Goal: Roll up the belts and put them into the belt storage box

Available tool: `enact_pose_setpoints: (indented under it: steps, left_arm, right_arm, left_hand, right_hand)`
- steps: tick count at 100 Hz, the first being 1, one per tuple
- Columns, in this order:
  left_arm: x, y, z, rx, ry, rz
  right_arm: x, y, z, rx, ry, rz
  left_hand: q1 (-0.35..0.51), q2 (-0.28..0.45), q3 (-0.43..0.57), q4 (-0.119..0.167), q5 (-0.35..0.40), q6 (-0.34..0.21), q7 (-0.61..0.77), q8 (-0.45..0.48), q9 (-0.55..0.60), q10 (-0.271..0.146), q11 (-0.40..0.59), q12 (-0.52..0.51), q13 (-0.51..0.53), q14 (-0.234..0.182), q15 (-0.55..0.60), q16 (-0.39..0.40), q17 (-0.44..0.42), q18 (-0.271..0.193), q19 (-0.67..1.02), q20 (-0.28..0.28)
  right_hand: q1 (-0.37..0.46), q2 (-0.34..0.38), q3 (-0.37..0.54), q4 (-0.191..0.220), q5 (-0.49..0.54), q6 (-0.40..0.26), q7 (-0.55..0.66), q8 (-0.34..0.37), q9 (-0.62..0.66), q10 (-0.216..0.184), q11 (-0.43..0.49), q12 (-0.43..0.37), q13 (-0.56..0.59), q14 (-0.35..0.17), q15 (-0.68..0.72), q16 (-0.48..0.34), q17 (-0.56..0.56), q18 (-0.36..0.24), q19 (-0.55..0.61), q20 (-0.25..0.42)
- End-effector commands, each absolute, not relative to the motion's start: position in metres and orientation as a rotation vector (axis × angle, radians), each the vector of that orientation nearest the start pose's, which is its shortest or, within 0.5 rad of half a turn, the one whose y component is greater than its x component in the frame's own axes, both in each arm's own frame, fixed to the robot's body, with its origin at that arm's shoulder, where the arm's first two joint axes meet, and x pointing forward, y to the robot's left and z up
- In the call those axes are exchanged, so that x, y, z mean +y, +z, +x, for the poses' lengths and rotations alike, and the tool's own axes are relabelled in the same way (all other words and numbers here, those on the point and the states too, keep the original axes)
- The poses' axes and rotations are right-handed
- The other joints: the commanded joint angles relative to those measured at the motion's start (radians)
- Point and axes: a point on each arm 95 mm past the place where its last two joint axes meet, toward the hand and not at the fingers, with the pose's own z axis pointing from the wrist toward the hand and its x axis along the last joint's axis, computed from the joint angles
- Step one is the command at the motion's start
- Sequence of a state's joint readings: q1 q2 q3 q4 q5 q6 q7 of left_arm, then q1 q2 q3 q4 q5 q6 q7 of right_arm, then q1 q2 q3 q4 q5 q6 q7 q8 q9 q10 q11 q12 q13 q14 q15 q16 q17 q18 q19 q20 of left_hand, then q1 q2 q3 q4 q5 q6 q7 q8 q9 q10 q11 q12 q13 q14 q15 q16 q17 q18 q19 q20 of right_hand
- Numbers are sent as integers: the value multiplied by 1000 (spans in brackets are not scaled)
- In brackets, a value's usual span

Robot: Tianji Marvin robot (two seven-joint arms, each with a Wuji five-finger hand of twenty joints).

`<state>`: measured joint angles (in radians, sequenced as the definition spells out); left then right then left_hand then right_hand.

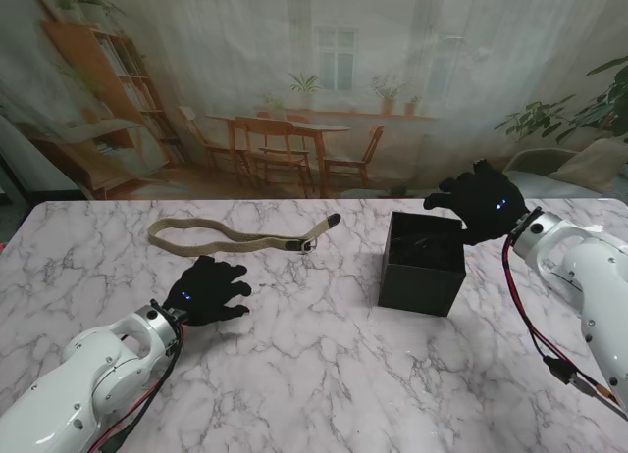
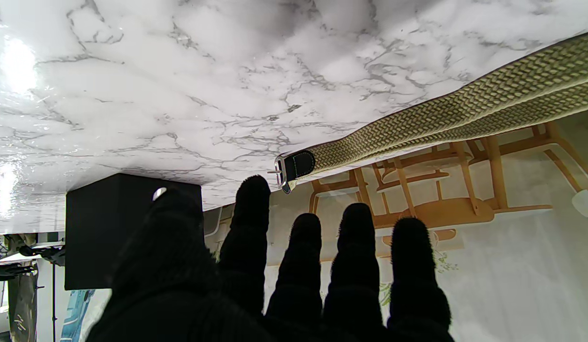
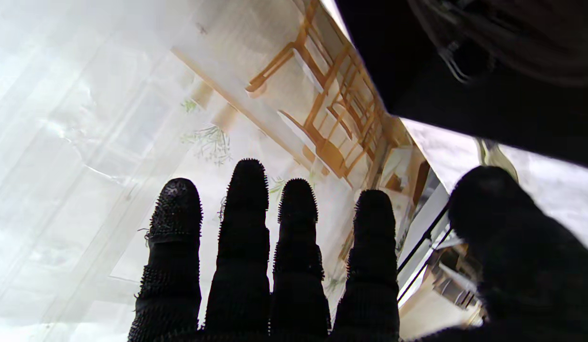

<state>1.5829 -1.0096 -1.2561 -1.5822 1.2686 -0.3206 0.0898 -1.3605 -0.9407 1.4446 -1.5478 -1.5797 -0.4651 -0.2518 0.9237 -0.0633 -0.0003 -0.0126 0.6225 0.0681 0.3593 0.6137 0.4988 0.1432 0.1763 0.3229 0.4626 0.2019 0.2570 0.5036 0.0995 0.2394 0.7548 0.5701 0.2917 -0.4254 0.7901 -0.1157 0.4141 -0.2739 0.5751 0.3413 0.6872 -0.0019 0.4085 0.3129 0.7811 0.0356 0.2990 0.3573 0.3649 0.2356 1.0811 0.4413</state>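
Note:
A tan woven belt (image 1: 235, 239) lies unrolled in a long loop on the marble table, far left of centre, its dark buckle end (image 1: 312, 243) pointing right. The left wrist view shows the belt (image 2: 465, 114) and its buckle (image 2: 294, 166) just beyond the fingertips. My left hand (image 1: 208, 291) hovers open, fingers spread, a little nearer to me than the belt, not touching it. The black storage box (image 1: 423, 262) stands right of centre with something dark coiled inside. My right hand (image 1: 483, 202) floats open above the box's far right corner, holding nothing. The box's open top fills a corner of the right wrist view.
The marble table (image 1: 324, 375) runs to a far edge against a printed backdrop of chairs and shelves. A red and black cable (image 1: 535, 326) hangs along my right forearm.

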Motion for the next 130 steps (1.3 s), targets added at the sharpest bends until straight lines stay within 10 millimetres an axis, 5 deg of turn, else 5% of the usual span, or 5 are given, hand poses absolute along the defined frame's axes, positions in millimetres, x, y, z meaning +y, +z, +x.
enact_pose_setpoints:
  steps: [1,51,93,130]
  left_arm:
    - [22,-324,393,1799,-1424,-763]
    - [59,-294,442,1733,-1319,-768]
    - [80,-317,481,1727,-1208,-925]
    - [87,-341,493,1764,-1099,-1001]
  right_arm:
    - [-86,-205,446,1649,1245,300]
    - [-77,-244,385,1490,1426,367]
    - [-60,-277,342,1436,1510,445]
    - [-44,-302,324,1467,1527,527]
  left_hand:
    - [-6,42,-18,2,-19,-5,-18,-3,24,-1,2,10,11,4,-10,-2,-11,38,-21,15]
    - [-20,66,-21,4,-86,4,-105,-82,-53,2,-45,-24,-26,-13,-42,-31,-11,16,-50,-5]
    - [-104,36,-29,4,-311,-3,-282,-218,-226,2,-87,-72,-87,-26,-57,-43,-42,0,-90,-11]
    - [-174,-107,-27,5,-319,6,-290,-255,-296,23,-92,-82,-144,-10,-51,-30,-68,-16,-97,13]
  right_hand:
    - [5,28,-21,27,22,25,-15,-6,19,30,-32,-11,-22,33,-44,-13,-23,49,-24,-16]
    - [40,46,-96,38,86,42,-73,9,61,52,-84,6,-28,61,-64,-8,-38,75,-40,-16]
    - [49,52,-116,39,126,44,-84,22,93,59,-105,15,-21,72,-65,-4,-47,91,-51,-15]
    - [53,64,-122,43,115,53,-92,32,88,63,-107,25,-20,68,-66,-1,-44,90,-54,-13]
